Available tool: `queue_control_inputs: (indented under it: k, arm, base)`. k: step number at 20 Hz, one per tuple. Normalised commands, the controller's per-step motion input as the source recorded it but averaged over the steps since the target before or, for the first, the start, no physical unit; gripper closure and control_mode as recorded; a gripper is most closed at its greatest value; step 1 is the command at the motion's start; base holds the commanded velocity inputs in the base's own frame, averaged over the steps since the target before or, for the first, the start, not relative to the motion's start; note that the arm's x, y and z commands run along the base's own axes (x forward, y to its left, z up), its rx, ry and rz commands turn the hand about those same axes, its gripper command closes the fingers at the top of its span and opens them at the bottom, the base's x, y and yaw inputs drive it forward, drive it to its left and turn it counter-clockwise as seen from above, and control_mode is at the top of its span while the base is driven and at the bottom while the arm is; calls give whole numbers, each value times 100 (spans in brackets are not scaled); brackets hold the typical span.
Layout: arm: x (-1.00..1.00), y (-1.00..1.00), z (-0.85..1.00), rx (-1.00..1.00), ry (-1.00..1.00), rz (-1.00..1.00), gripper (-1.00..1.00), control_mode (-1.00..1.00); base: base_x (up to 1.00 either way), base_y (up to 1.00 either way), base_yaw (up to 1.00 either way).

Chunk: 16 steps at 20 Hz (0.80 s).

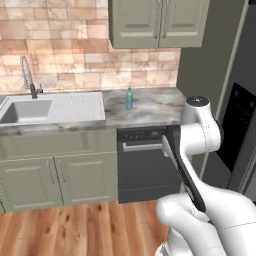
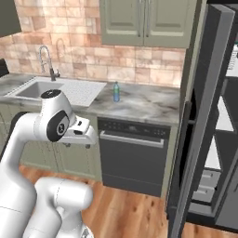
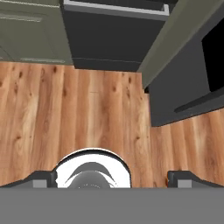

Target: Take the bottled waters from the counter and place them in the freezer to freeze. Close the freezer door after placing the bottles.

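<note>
The gripper (image 3: 109, 177), jaws wide and empty, points at the floor; reaching the blue bottle (image 1: 129, 99) mid-counter (image 1: 155, 107) risks toppling it.

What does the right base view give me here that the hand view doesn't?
Right base view only: the blue bottle standing upright on the counter, the sink with its faucet, the upper cabinets, and the freezer with its white shelves showing past the swung-open freezer door.

Hand view only: the wooden floor straight below the hand, and the open gripper with nothing between its fingers.

Both: the black-fronted dishwasher and the green lower cabinets.
</note>
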Motion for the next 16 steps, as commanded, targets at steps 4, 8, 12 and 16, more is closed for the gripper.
queue_control_inputs:
  k: [4, 8, 12, 16]
  arm:
    - [0, 0, 0, 0, 0, 0, -100, 100]
    - [0, 0, 0, 0, 0, 0, -100, 100]
    - [0, 0, 0, 0, 0, 0, -100, 100]
    - [0, 0, 0, 0, 0, 0, -100, 100]
  base:
    - [30, 41, -2]
    - [28, 39, -3]
    - [28, 34, -3]
    - [34, 36, -4]
